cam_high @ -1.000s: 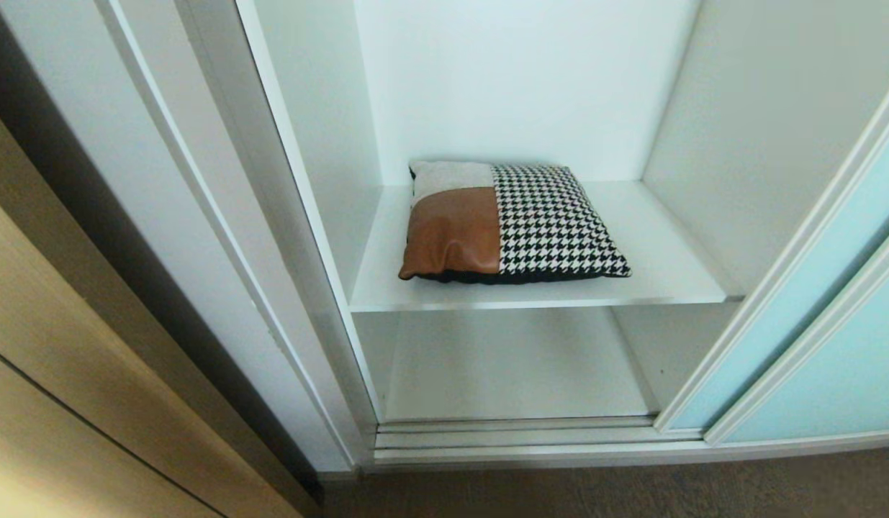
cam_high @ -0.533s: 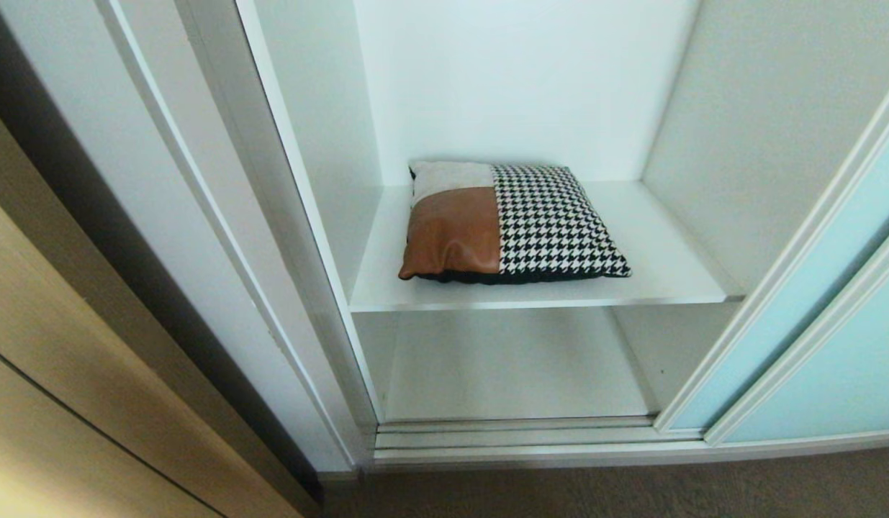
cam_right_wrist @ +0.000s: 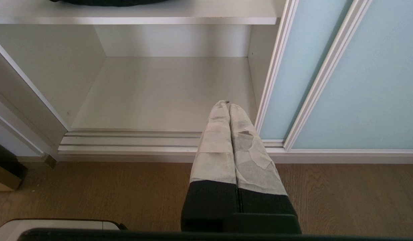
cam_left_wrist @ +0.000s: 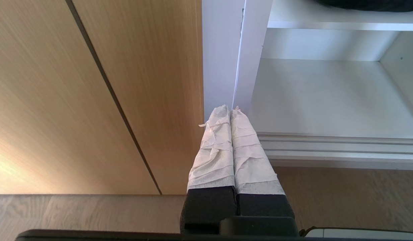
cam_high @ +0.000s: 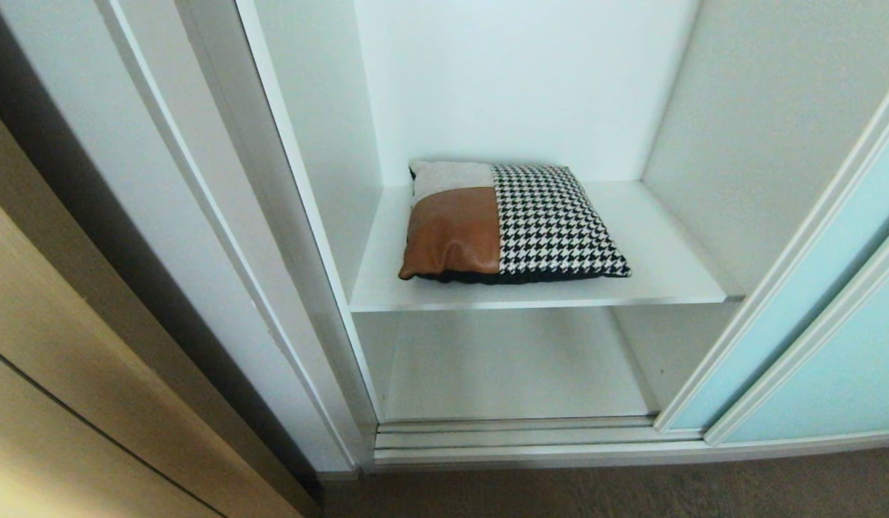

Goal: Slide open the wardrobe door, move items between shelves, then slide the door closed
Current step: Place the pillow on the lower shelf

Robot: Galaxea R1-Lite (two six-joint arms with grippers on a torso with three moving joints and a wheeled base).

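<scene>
The pale aqua sliding wardrobe door [cam_high: 797, 316] stands slid to the right, leaving the white interior open. A square cushion [cam_high: 509, 219] of tan leather, houndstooth and a grey patch lies flat on the upper shelf [cam_high: 660, 270]. Below it the lower shelf [cam_high: 512, 367] is bare. Neither arm shows in the head view. My left gripper [cam_left_wrist: 230, 109] is shut and empty, low in front of the wardrobe's left frame post. My right gripper [cam_right_wrist: 227, 103] is shut and empty, low before the lower shelf [cam_right_wrist: 166, 90], just left of the door [cam_right_wrist: 356, 83].
A tan wooden panel [cam_high: 70, 374] stands to the left of the wardrobe, also seen as the tan panel [cam_left_wrist: 92, 87]. The door tracks [cam_high: 516, 435] run along the wardrobe's base. Wood floor [cam_right_wrist: 92, 190] lies in front.
</scene>
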